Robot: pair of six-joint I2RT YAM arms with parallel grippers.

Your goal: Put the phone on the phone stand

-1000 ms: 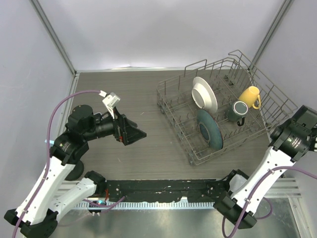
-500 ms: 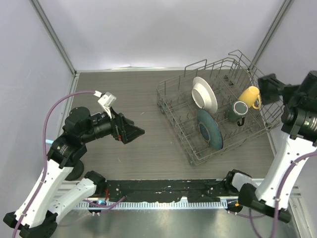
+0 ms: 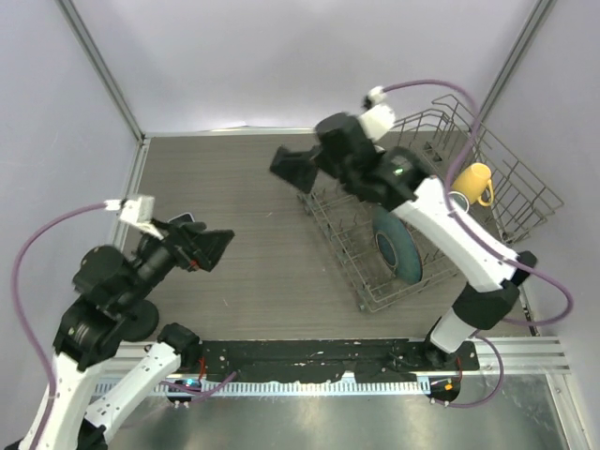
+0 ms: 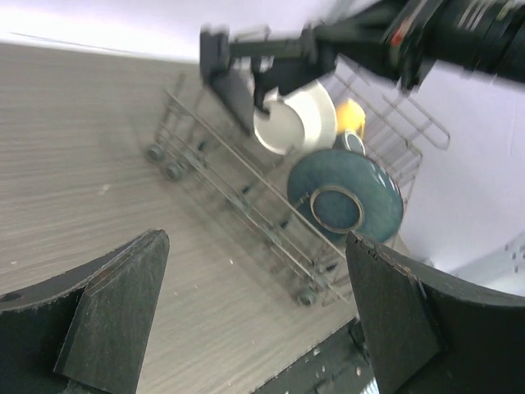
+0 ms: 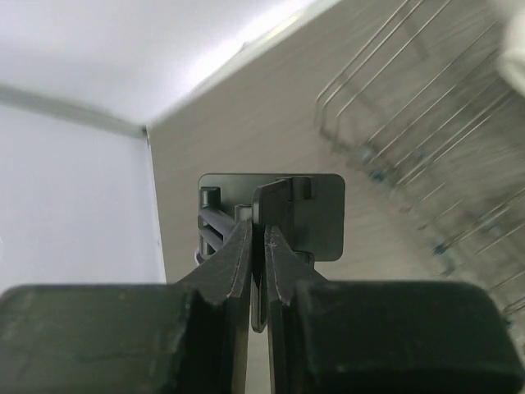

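Note:
My right gripper [image 3: 298,169] [image 5: 264,226] is shut on a black hinged holder [image 5: 316,213] with a flat rectangular plate. It carries this in the air over the table's middle back. The holder also shows in the left wrist view [image 4: 234,70]. A black round disc [image 3: 141,322] lies at the table's left edge, half under my left arm. It looks like the phone stand's base; its post is hidden. My left gripper [image 3: 217,246] [image 4: 254,238] is open and empty, raised above the left table. What looks like the phone lies on the table, partly hidden by this gripper.
A wire dish rack [image 3: 366,300] [image 4: 246,197] stands at the right. It holds a teal plate [image 3: 394,246], a white plate [image 4: 295,123] and a yellow mug [image 3: 476,180]. The right arm reaches over the rack. Grey walls close in the table.
The right arm has swung fast from the far right to the table's middle back, carrying the black holder. The left arm has drawn back and risen towards the near left.

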